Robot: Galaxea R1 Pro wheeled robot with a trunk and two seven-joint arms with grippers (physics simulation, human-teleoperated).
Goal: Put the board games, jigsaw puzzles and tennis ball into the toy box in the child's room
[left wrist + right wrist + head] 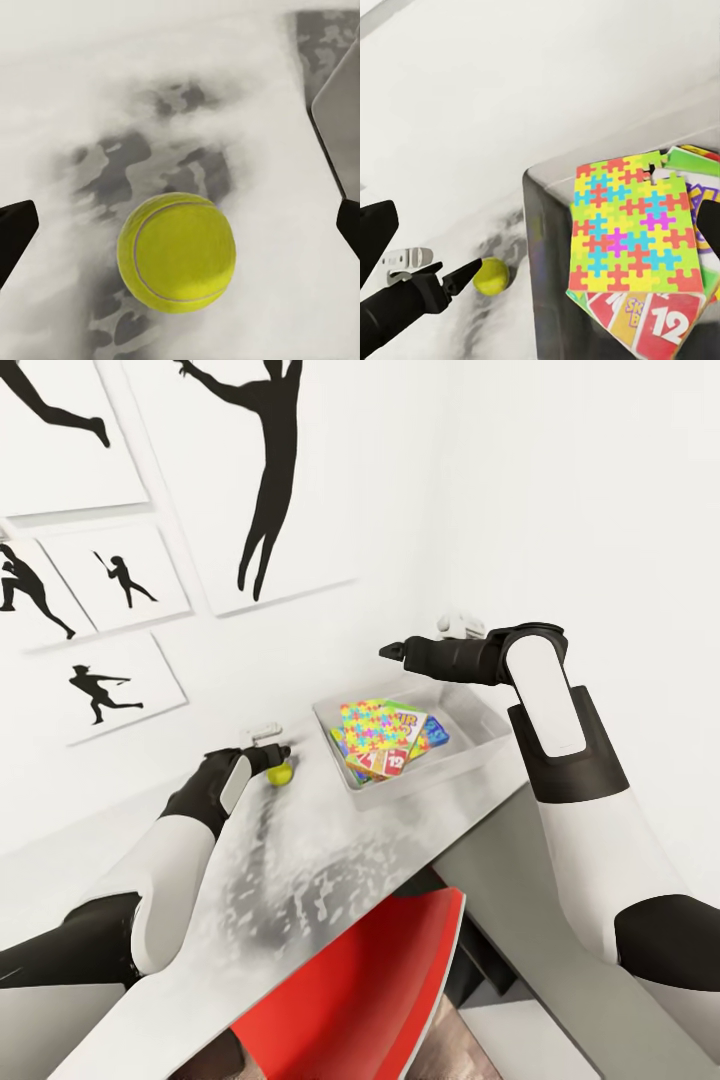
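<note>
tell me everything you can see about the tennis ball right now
The tennis ball is small, round and yellow-green with a pale curved seam. It rests on the mottled light grey table, outside the toy box and apart from it. The left gripper is right at it, fingers open to either side; whether they touch it cannot be told.

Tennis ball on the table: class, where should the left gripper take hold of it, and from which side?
Grip the tennis ball across its widest middle, coming down from above. It is round and rests free on the table, so any pair of opposite sides serves. The left gripper, jaws open, probably only needs lowering and closing, as the ball lies between its fingertips.
</note>
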